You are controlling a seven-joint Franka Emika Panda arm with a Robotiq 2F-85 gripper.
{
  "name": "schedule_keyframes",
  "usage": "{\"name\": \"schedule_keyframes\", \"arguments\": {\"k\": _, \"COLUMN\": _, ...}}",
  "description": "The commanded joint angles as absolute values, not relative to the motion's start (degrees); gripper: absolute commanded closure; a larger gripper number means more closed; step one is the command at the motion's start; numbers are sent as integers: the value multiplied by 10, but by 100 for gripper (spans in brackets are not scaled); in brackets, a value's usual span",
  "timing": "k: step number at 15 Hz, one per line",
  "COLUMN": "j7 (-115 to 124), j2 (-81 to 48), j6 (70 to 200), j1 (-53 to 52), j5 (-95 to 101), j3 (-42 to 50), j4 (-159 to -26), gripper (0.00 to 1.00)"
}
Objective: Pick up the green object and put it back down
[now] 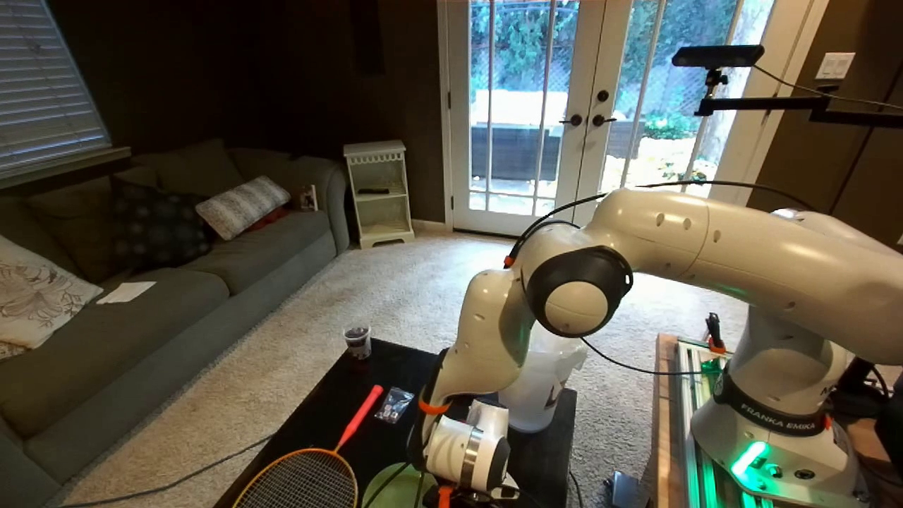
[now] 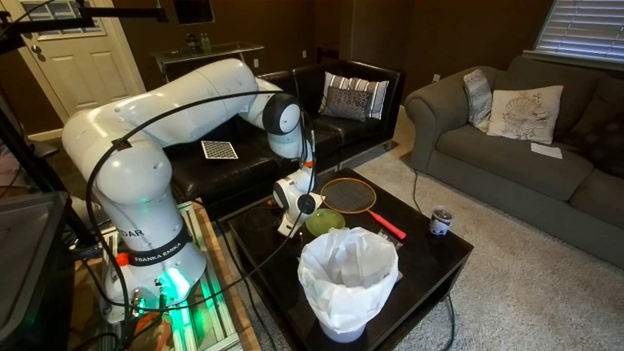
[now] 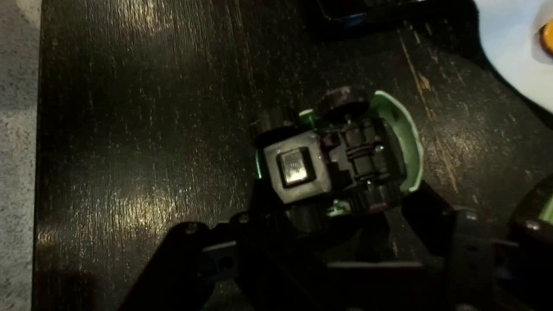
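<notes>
Landmark: coffee table [image 2: 421,256], dark wood, top scratched.
Gripper [image 3: 339,192]: just above the coffee table; fingers [image 3: 425,207] part-spread, clamped on opposite ends of the green toy car.
Green toy car [image 3: 339,156]: between the fingers, over the coffee table's top, underside and wheels showing in the wrist view; whether it touches the wood, cannot tell.
Green dish [image 2: 325,221]: one, round, on the coffee table.
Racket [image 2: 348,196]: one, orange frame, red handle, flat on the coffee table.
Bin [image 2: 343,333]: one, white, bag-lined, upright on the coffee table.
Cup [image 1: 358,343]: one, by a corner of the coffee table.
Packet [image 1: 395,405]: one, clear, lying on the coffee table.
</notes>
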State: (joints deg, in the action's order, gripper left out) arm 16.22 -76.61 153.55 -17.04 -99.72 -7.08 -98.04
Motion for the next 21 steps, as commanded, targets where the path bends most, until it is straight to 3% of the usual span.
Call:
{"name": "schedule_keyframes", "arguments": {"k": 1, "j7": 188, "j2": -741, "j6": 1643, "j1": -210, "j5": -992, "j3": -71, "j4": -1013, "gripper": 46}}
{"name": "schedule_keyframes", "arguments": {"k": 11, "j7": 225, "j2": -752, "j6": 1973, "j1": -277, "j5": -1004, "j3": -99, "j4": -1022, "gripper": 46}}
{"name": "schedule_keyframes", "arguments": {"k": 17, "j7": 281, "j2": -763, "j6": 1978, "j1": -289, "j5": -1013, "j3": -95, "j4": -993, "gripper": 46}}
{"name": "schedule_keyframes", "arguments": {"k": 19, "j7": 273, "j2": -749, "j6": 1939, "j1": -279, "j5": -998, "j3": -89, "j4": -1015, "gripper": 6}}
{"name": "schedule_keyframes", "arguments": {"k": 21, "j7": 259, "j2": -733, "j6": 1901, "j1": -277, "j5": -989, "j3": -75, "j4": -1036, "gripper": 5}}
